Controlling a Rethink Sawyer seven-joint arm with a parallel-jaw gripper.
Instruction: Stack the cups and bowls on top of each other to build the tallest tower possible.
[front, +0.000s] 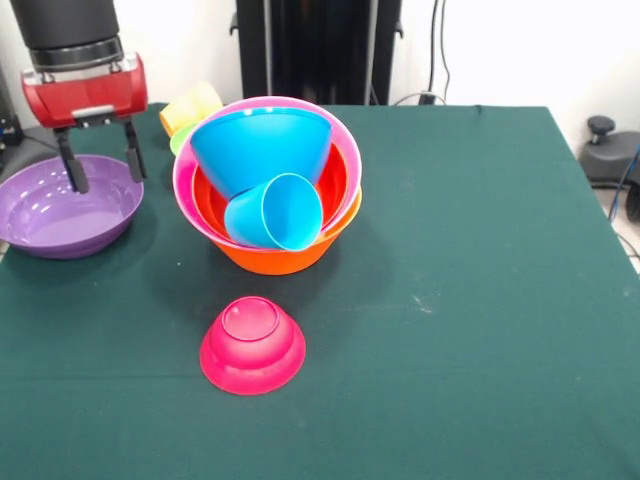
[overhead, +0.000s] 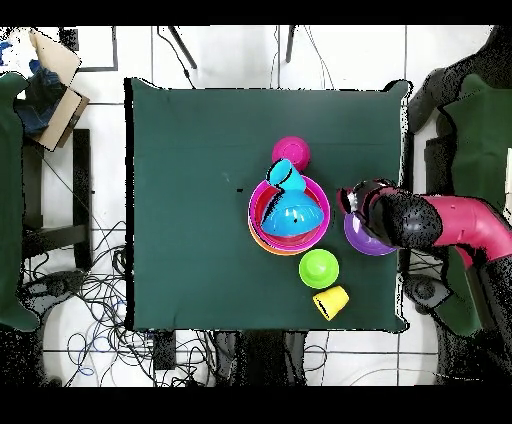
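Note:
The tower has a large orange bowl (front: 285, 258) as base, with a pink bowl (front: 183, 180), a red-orange bowl (front: 340, 180) and a tilted blue bowl (front: 262, 143) nested in it. A light blue cup (front: 280, 212) sits tilted inside the front of the tower. My gripper (front: 102, 170) is open and empty, its fingers (front: 72, 165) hanging over the near edge of the purple bowl (front: 70, 215) at the left. A magenta bowl (front: 253, 345) sits upside down in front of the tower. A yellow-orange cup (front: 190, 105) and a green bowl (front: 180, 140) lie behind it. The teal bowl is hidden.
In the overhead view the gripper (overhead: 358, 200) and purple bowl (overhead: 365, 242) are close to the table's right edge, next to the tower (overhead: 295, 215). The green bowl (overhead: 319, 268) and yellow-orange cup (overhead: 331, 301) lie near the robot's side. The magenta bowl (overhead: 291, 152) lies in front of the tower.

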